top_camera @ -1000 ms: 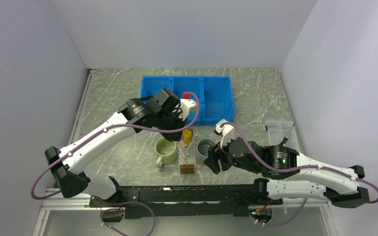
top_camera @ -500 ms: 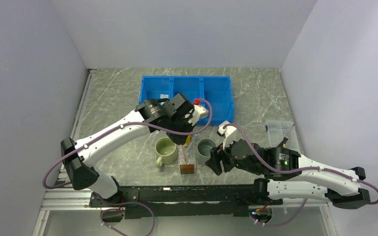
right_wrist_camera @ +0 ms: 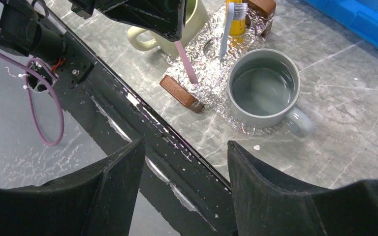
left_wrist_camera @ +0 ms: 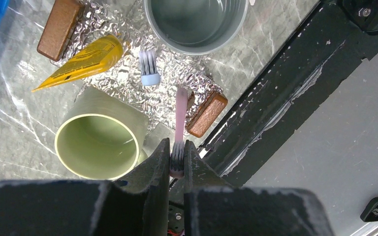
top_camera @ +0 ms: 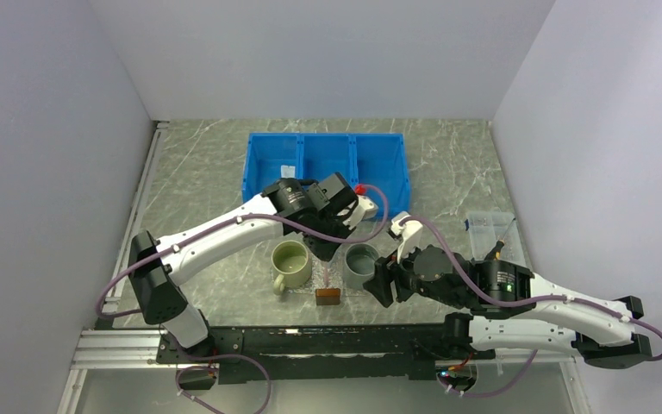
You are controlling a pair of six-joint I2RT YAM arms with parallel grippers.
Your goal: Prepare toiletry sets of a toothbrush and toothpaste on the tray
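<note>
Nearest you, your right gripper (right_wrist_camera: 184, 152) hangs with its fingers spread wide and nothing between them. Just beyond, your left gripper (left_wrist_camera: 177, 152) pinches the pink toothbrush (left_wrist_camera: 179, 118) by its dark-bristled head. The thin, smooth handle slants down toward the near edge of the tray (left_wrist_camera: 165, 96); you can't tell whether it touches. That tray is clear, crinkled and glittery like foil. On it stand a pale blue-white toothbrush (left_wrist_camera: 149, 69) and a flat yellow-orange toothpaste tube (left_wrist_camera: 86, 58) tapering to a point. That makes two brushes and one tube in sight. Two brown blocks (left_wrist_camera: 205, 114) (left_wrist_camera: 59, 27), both rectangular, sit at its edges. Two round mugs stand at its sides, a green mug (left_wrist_camera: 96, 142) and a grey mug (left_wrist_camera: 197, 19). Farthest back sits the blue bin (top_camera: 327, 164).
</note>
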